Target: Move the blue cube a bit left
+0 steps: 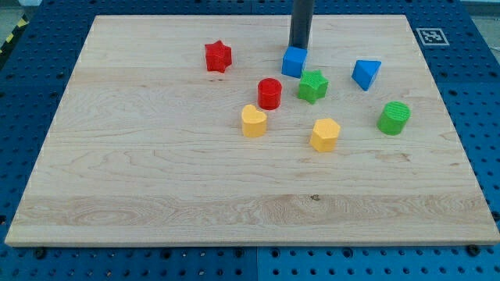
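The blue cube [294, 62] sits on the wooden board [156, 172] near the view's top, right of centre. My tip [300, 48] is the lower end of the dark rod and stands just above the cube's top edge in the view, touching it or very close to it. A green star [312, 86] lies just below and right of the cube. A red cylinder [269, 93] lies below and left of it.
A red star [218, 56] lies left of the cube. A blue triangular block [366, 74] lies to its right. A yellow heart [253, 121], a yellow hexagon [324, 134] and a green cylinder [394, 118] lie lower down.
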`<state>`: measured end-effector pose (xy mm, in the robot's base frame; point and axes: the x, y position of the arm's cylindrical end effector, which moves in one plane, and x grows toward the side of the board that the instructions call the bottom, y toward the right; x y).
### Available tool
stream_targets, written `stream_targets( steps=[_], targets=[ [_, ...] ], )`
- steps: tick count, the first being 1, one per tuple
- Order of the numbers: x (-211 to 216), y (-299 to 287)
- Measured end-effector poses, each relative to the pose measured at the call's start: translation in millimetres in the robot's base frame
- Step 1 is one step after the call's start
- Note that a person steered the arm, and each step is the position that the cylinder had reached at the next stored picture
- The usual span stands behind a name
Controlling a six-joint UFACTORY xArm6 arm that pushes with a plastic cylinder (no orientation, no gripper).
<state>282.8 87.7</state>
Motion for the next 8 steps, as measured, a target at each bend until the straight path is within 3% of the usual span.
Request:
stream_targets(
  steps=[2,3,8],
  targets=[
    [36,62],
    [54,62],
    [55,23]
  ],
)
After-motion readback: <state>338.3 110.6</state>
